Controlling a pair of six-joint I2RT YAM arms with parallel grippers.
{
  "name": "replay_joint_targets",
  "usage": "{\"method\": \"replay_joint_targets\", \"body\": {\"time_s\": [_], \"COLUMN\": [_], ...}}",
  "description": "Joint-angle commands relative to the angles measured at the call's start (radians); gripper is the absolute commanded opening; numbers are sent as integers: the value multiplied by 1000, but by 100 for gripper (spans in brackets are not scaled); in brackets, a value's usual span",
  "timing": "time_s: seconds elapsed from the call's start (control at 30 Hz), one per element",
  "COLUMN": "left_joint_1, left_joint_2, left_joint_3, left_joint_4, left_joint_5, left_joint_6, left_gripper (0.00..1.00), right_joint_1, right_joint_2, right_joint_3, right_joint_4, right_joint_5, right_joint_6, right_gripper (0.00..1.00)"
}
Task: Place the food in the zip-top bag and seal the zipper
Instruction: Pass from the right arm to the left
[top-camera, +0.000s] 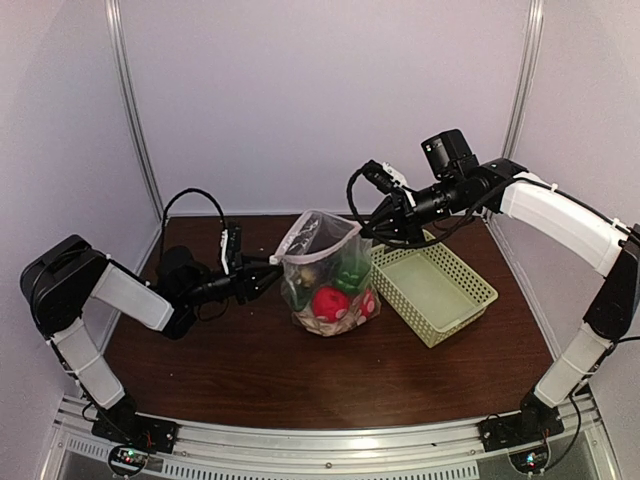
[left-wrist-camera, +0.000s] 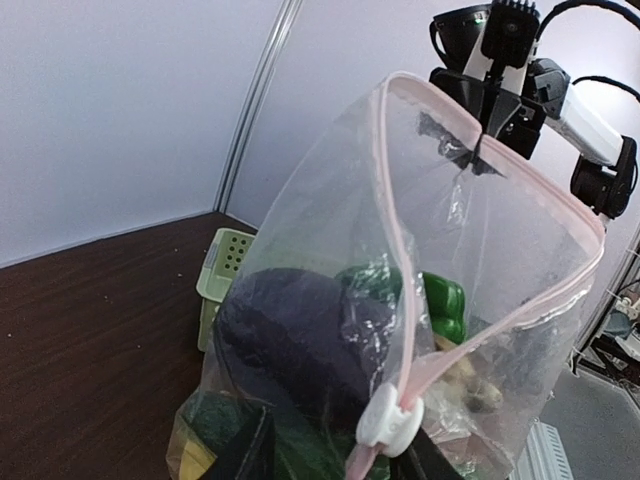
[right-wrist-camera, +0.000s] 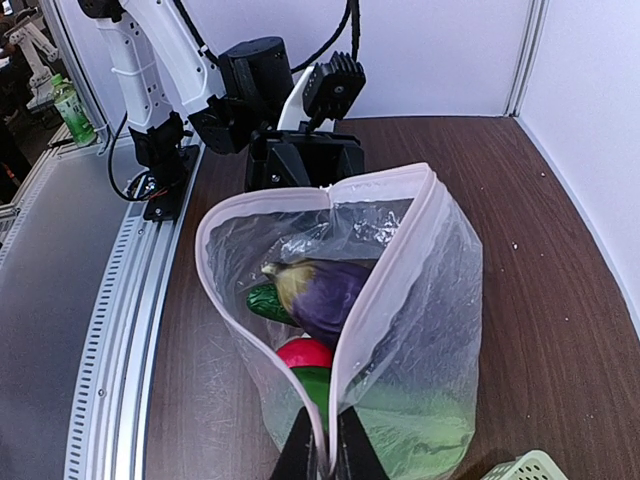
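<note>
The zip-top bag (top-camera: 325, 265) stands upright mid-table with its mouth gaping. The food lies inside it: a purple eggplant (right-wrist-camera: 335, 290), a green cucumber (right-wrist-camera: 265, 303), a red ball (right-wrist-camera: 305, 352) and a green piece (left-wrist-camera: 445, 305). The pinkish zipper (left-wrist-camera: 400, 200) rims the mouth, and a white slider (left-wrist-camera: 390, 420) sits at its left end. My right gripper (right-wrist-camera: 328, 455) is shut on the zipper edge at the bag's right corner and holds it up. My left gripper (left-wrist-camera: 335, 460) is at the bag's left end, its fingers apart on either side of the slider.
A pale green lattice basket (top-camera: 435, 290) stands right of the bag on the brown table, below the right arm. White walls close the back and sides. A metal rail runs along the near edge.
</note>
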Motion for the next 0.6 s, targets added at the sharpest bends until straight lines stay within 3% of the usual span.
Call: {"method": "replay_joint_targets", "body": {"time_s": [0.0,0.23,0.47,0.57], "left_joint_1": [-3,-3,-3,-3], "left_joint_2": [42,43,3,-33], "left_joint_3": [-11,-18,-21,-32], "left_joint_4": [277,320,337,319], "left_joint_5": [12,6,22,20], "left_joint_6": [-50,-57,-72,-68], "left_gripper": [40,31,12,14], "right_joint_1": [-6,-6,-6,-6], "right_joint_2": [-34,-30,-21,-18], "right_joint_3": [-1,-1,-1,0], "right_joint_4": [20,21,23,24], "right_joint_5": [-2,4,7,7], "right_joint_6": [16,18,20,20], "right_gripper": [6,7,7,7]}}
